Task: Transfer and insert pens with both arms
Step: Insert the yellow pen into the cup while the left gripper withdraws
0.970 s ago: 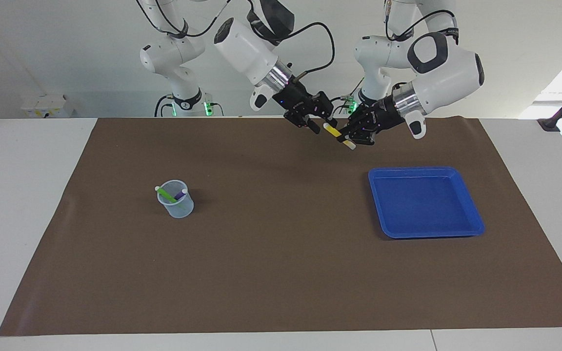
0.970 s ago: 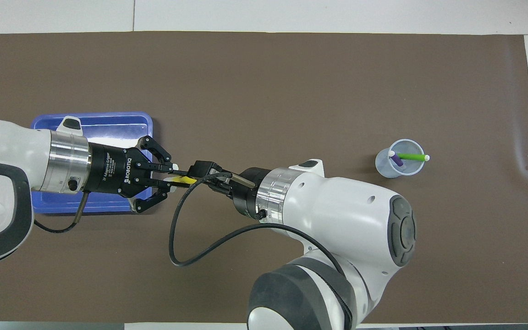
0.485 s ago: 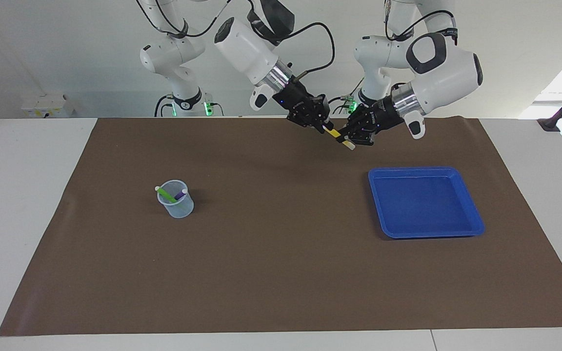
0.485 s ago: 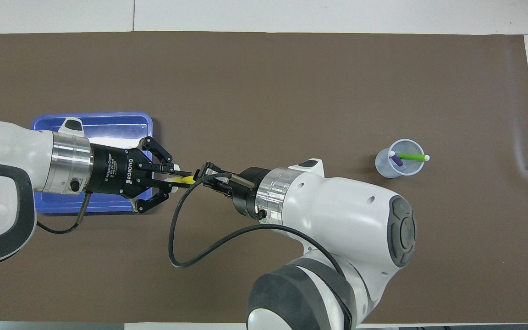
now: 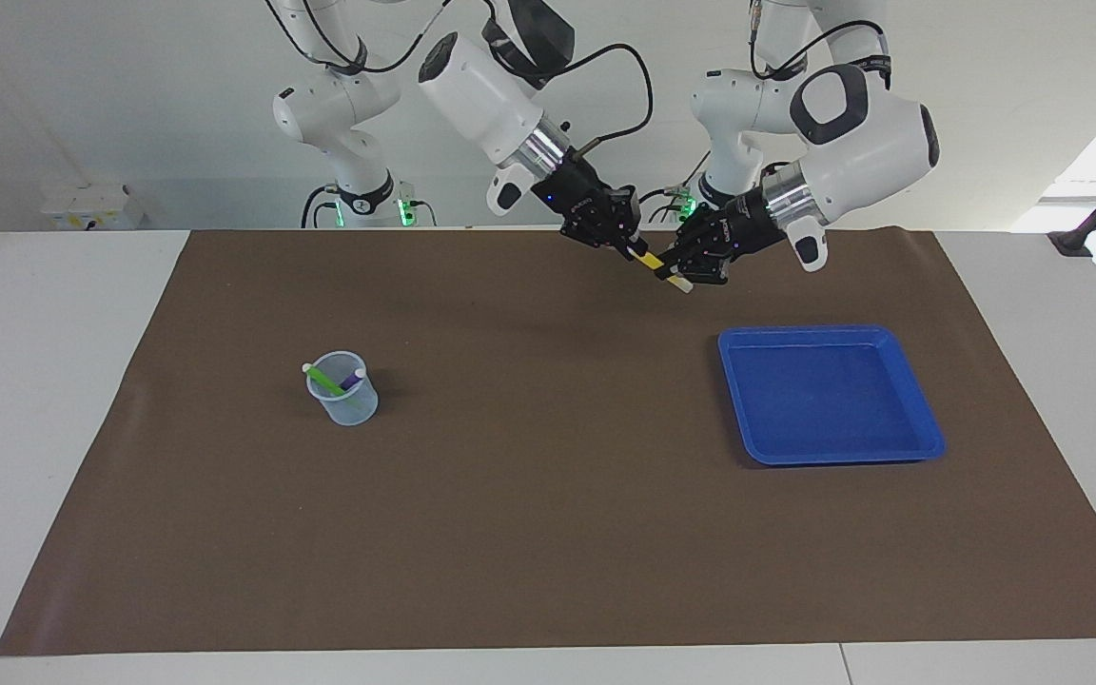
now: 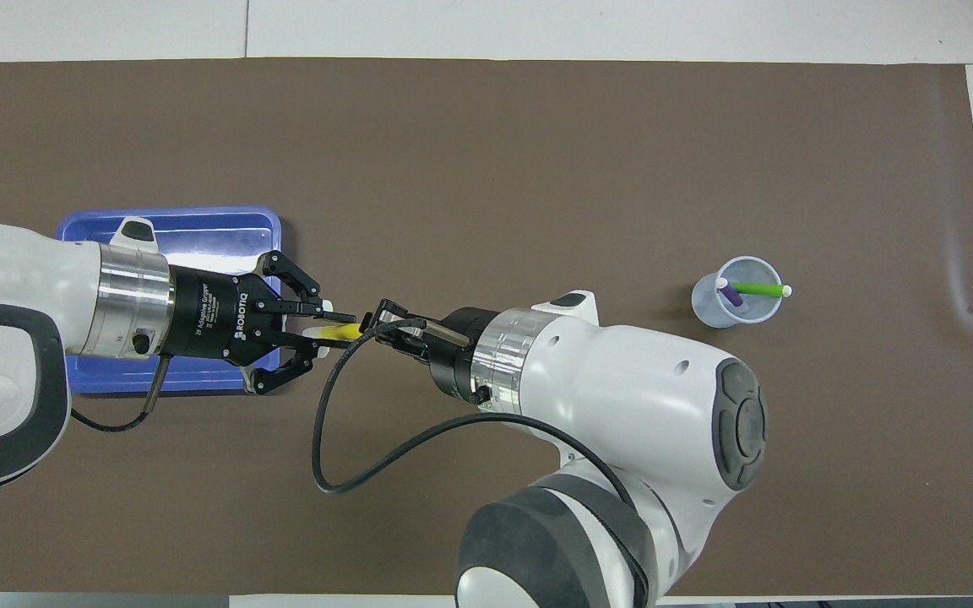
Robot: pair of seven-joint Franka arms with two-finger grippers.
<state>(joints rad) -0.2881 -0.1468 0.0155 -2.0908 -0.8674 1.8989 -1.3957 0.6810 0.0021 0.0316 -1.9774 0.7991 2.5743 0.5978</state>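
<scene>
A yellow pen (image 5: pixel 648 262) with a whitish end sits between two black claws, the left claw (image 5: pixel 686 269) and the right claw (image 5: pixel 626 243), each on a white arm banded in silver and trailing black cable. Below them a plain brown mat (image 5: pixel 548 533) covers the white counter (image 5: pixel 34 381). A bright blue tray (image 5: pixel 929 447) lies on the mat (no pattern on either). In a clear, pale bluish cup (image 5: pixel 358 407) stand a green pen (image 5: pixel 322 379) and a purple pen (image 5: pixel 350 381), both white-tipped. Green lights glow at the bases of the two white arms (image 5: pixel 339 143).
</scene>
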